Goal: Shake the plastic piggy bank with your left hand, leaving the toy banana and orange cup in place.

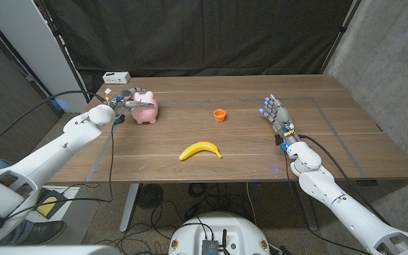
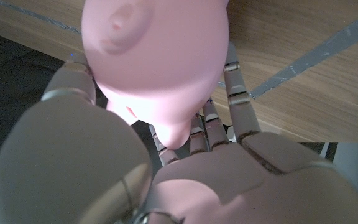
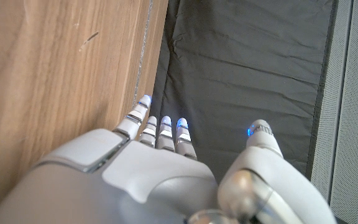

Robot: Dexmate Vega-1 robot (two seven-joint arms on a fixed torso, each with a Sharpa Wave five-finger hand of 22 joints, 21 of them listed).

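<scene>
Gripping the pink piggy bank (image 1: 146, 108) at far left, the left hand (image 1: 121, 99) wraps it; the right hand (image 1: 278, 115) stands empty, fingers apart, right of the orange cup (image 1: 219, 115) and toy banana (image 1: 200, 150).

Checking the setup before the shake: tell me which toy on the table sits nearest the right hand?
The orange cup; the banana lies farther from the right hand, and the piggy bank is across in the left hand.

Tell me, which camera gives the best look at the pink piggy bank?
The head view: it shows the whole piggy bank on the table, with the left robot hand around it. The left wrist view shows only its pink body up close, against the fingers. The right wrist view faces the table and curtain.
</scene>
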